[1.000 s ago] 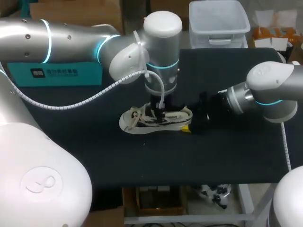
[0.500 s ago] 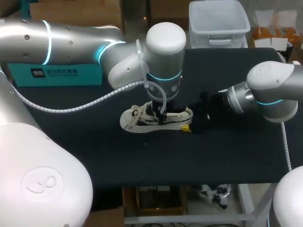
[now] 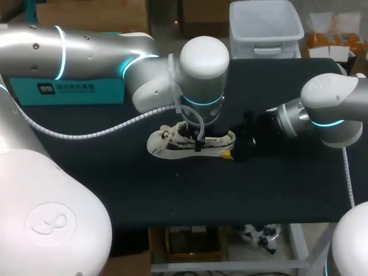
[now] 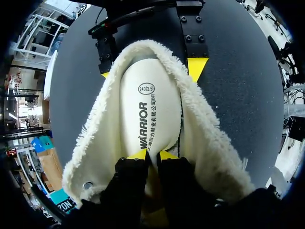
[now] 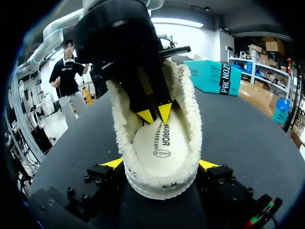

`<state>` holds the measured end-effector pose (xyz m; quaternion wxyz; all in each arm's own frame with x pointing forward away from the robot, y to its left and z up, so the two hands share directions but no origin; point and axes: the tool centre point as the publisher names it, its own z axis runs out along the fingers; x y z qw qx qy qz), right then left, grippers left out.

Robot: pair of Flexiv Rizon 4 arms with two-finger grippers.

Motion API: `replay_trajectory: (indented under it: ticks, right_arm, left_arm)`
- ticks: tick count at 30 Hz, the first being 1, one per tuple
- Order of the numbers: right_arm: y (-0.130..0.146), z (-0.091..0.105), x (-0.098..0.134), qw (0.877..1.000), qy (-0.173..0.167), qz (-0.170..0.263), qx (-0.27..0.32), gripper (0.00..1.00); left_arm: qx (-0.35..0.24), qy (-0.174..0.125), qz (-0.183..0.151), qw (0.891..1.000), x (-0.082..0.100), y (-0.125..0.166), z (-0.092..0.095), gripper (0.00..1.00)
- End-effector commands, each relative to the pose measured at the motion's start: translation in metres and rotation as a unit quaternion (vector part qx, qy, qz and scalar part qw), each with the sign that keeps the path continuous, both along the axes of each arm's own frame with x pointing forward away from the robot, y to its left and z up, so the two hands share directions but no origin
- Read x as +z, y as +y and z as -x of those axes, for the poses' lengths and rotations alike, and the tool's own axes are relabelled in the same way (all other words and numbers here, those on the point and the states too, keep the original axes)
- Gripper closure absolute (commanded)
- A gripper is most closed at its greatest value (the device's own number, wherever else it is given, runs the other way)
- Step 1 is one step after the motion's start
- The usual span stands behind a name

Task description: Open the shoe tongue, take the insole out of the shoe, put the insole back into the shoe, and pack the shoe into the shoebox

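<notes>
Head view, centre frame: shoe point(image 3: 167, 145) lies toe left, heel right; right gripper point(image 3: 231, 145) clamps the heel.
L wrist view: left gripper point(image 4: 151, 153), tips closed together, sits on insole point(image 4: 150, 105) at mid-length; pinch unclear.
R wrist view: insole runs lengthwise, away from right gripper; left gripper nearer it.

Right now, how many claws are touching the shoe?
2: the left claw inside the shoe, tips at the insole; the right claw gripping its heel from both sides.
</notes>
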<state>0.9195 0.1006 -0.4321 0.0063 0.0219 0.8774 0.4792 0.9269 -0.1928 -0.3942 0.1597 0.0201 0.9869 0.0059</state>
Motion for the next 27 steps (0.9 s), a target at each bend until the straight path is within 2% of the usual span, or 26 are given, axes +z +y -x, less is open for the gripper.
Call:
replay_trajectory:
  ticks: [1, 8, 19, 23, 27]
  right_arm:
    - [0.004, 0.003, -0.009, 1.000, 0.000, -0.003, 0.004, 1.00]
    - [0.004, 0.003, -0.009, 1.000, 0.000, -0.003, 0.004, 1.00]
    - [0.004, 0.003, -0.009, 1.000, 0.000, -0.003, 0.004, 1.00]
    - [0.004, 0.003, -0.009, 1.000, 0.000, -0.003, 0.004, 1.00]
    - [0.004, 0.003, -0.009, 1.000, 0.000, -0.003, 0.004, 1.00]
  left_arm:
    - [-0.001, -0.008, 0.005, 1.000, -0.058, -0.012, -0.038, 1.00]
    - [-0.009, -0.008, 0.021, 1.000, -0.023, -0.009, -0.033, 1.00]
    - [-0.032, 0.029, 0.062, 0.997, 0.039, -0.007, -0.012, 1.00]
    - [-0.039, 0.040, 0.071, 0.996, 0.053, -0.007, -0.007, 1.00]
    - [-0.049, 0.052, 0.071, 0.995, 0.058, -0.009, -0.002, 1.00]
